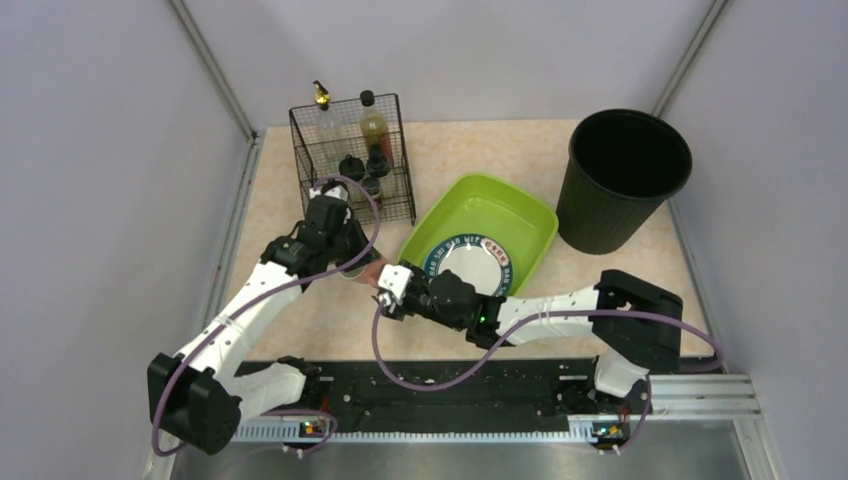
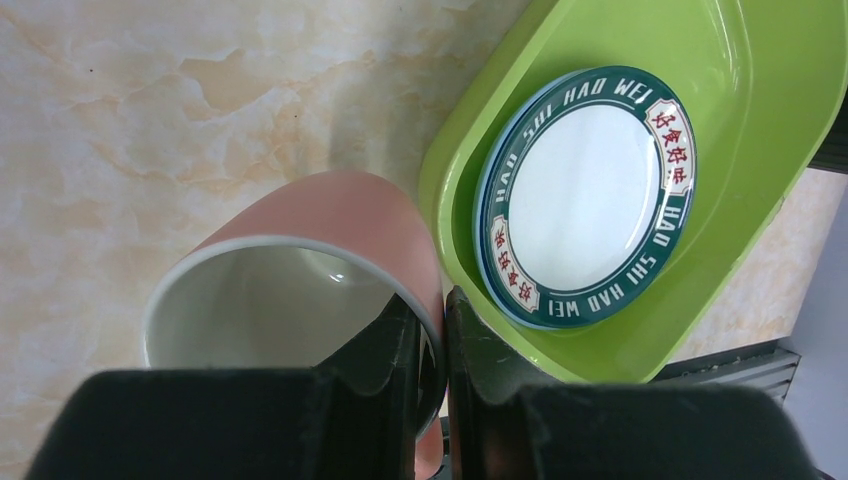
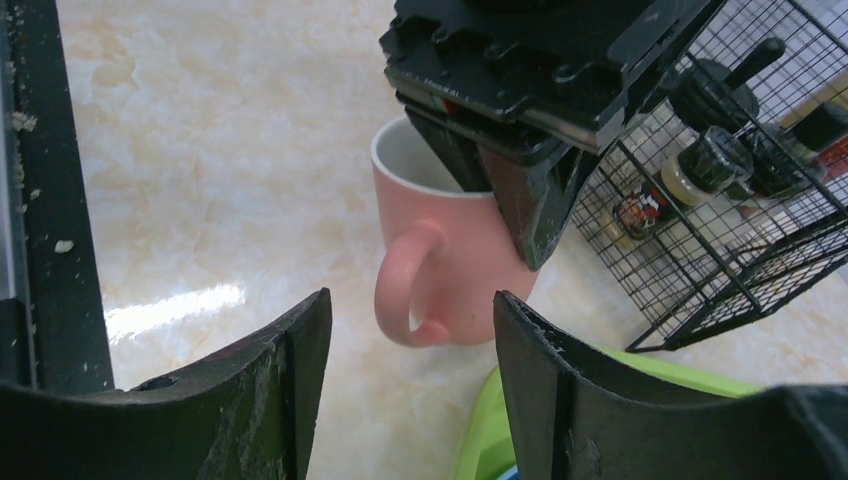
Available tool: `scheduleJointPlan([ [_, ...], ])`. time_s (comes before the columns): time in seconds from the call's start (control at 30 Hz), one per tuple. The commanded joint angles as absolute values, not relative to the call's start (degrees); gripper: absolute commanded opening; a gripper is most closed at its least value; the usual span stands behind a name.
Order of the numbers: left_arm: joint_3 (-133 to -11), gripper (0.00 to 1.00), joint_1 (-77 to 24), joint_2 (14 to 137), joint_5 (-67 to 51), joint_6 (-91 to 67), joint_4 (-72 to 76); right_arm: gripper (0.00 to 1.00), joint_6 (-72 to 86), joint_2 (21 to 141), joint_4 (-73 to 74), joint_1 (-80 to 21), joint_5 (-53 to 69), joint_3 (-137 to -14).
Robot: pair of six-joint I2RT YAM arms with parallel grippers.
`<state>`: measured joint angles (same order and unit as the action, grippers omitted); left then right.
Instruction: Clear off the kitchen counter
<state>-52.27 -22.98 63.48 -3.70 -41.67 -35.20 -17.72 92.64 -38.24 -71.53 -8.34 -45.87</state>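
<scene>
Honestly the top view hides most of what matters. The pink mug (image 3: 455,265) is almost buried under the left claw (image 2: 432,320) there, just a sliver of pink showing. The wrist views help. That claw is pinched onto the mug's rim, one finger inside and one outside, and the mug is held tilted with its handle toward the right claw (image 3: 410,300). The mug's base is off the bench (image 1: 470,150).

The right claw is spread open with nothing in it, and the handle shows through the gap.

The plate (image 2: 585,200) lies in the green tub (image 1: 475,195), and the right arm covers its near edge from above. The tub is cut off in both wrist views. The bottles in the wire rack (image 1: 400,150) are too small to read, and the inside of the black bin (image 1: 600,215) is just dark.

The bench lies flat, face up, between the black rail (image 1: 450,390) and the back wall. It looks a bit longer side to side, but the arms, tub and bin cover a lot of it.
</scene>
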Motion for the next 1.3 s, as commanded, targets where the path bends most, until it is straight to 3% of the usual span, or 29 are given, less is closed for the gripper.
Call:
scheduleJointPlan([
  [0.0,-54.6,0.00,-23.2,61.0,-5.1,-41.7,-32.7,0.59,-19.8,95.8,-45.7,-72.4,-9.1,-49.3],
  [0.27,-55.0,0.00,-23.1,61.2,-5.6,-41.6,-32.8,0.49,-21.4,99.8,-48.1,-72.4,-11.0,-50.8],
  [0.47,-55.1,0.00,-23.1,61.4,-6.0,-41.8,-32.8,0.34,-22.6,101.1,-49.6,-72.3,-13.3,-51.1],
  [0.6,-55.1,0.00,-23.1,61.4,-6.9,-42.1,-32.6,0.17,-22.7,102.3,-51.0,-72.3,-14.7,-51.3],
  [0.67,-55.2,0.00,-23.1,61.5,-7.2,-42.0,-32.5,0.01,-22.7,102.6,-52.0,-72.4,-15.7,-51.3],
  [1.13,-53.8,0.05,-23.1,57.3,-6.0,-38.4,-34.4,0.00,-23.1,99.9,-58.2,-72.2,-17.1,-48.0],
  [1.27,-52.7,0.15,-23.1,54.9,-4.0,-37.3,-34.6,0.00,-21.5,97.5,-58.0,-71.4,-14.6,-47.2],
])
